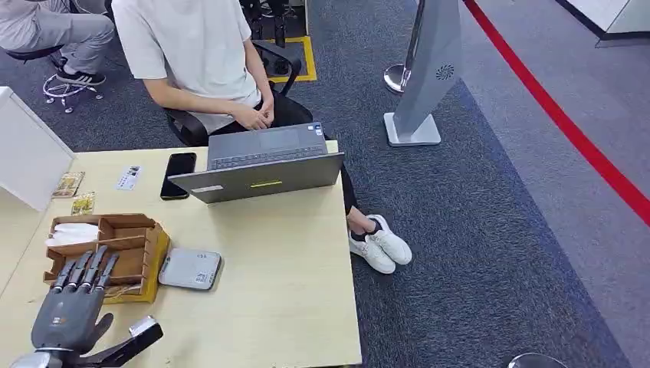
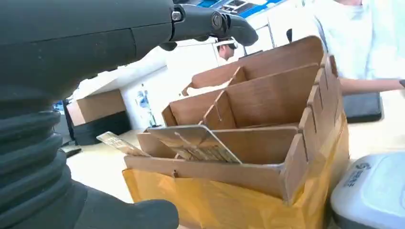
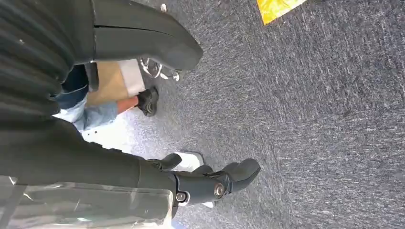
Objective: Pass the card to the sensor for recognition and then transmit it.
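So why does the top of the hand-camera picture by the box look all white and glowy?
In the left wrist view bright light washes out the background behind the wooden box, and the near left hand looks dark; the head view is evenly lit and sharp.

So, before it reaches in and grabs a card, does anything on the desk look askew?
One card in the wooden organizer's nearest compartment lies tilted across the dividers instead of standing in a slot. Two more cards lie loose on the table beyond it. The left robot hand hovers open.
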You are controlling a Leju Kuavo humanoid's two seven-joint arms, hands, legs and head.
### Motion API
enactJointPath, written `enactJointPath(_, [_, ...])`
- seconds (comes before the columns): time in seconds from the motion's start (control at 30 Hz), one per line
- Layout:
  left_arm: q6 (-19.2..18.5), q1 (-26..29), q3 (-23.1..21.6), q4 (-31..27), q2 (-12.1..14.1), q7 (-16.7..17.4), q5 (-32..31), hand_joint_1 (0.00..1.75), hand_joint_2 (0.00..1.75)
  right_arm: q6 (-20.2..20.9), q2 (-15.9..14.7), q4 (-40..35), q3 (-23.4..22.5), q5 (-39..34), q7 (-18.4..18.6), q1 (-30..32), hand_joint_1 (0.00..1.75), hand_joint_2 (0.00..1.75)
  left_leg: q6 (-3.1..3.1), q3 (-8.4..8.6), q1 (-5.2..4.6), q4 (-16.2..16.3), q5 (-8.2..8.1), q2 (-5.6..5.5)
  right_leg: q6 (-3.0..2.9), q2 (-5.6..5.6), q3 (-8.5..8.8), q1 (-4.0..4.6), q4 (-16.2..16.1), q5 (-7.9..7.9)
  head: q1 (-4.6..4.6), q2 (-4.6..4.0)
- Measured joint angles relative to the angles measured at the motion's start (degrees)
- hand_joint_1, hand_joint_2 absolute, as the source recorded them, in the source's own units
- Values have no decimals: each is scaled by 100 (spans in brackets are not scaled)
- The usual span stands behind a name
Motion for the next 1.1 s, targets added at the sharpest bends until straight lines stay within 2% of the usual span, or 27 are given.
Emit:
enactJointPath(0.4, [90, 200, -2, -374, 28, 39, -85, 0, 175, -2, -4, 0, 0, -24, 0, 1, 0, 175, 0, 1, 0, 0, 0, 0, 0, 0, 2, 0, 0, 1, 0, 0])
enactJointPath(0.43, [90, 206, -2, -389, 35, 52, -85, 9, 175, 0, -4, 0, 0, -24, 0, 1, 0, 175, 0, 1, 0, 0, 0, 0, 0, 0, 2, 0, 0, 1, 0, 0])
enactJointPath(0.47, [92, 209, -2, -398, 44, 52, -85, 175, 175, 0, -4, 0, 0, -24, 0, 1, 0, 175, 0, 0, 0, 0, 0, 0, 0, 0, 2, 0, 0, 1, 2, 0])
enactJointPath(1.1, [-90, 80, 39, -315, 50, 223, 37, 175, 175, 2, -7, 0, 11, -22, 0, 0, 0, 175, 0, 1, 0, 0, 0, 0, 0, 0, 1, 0, 0, 1, 0, 0])
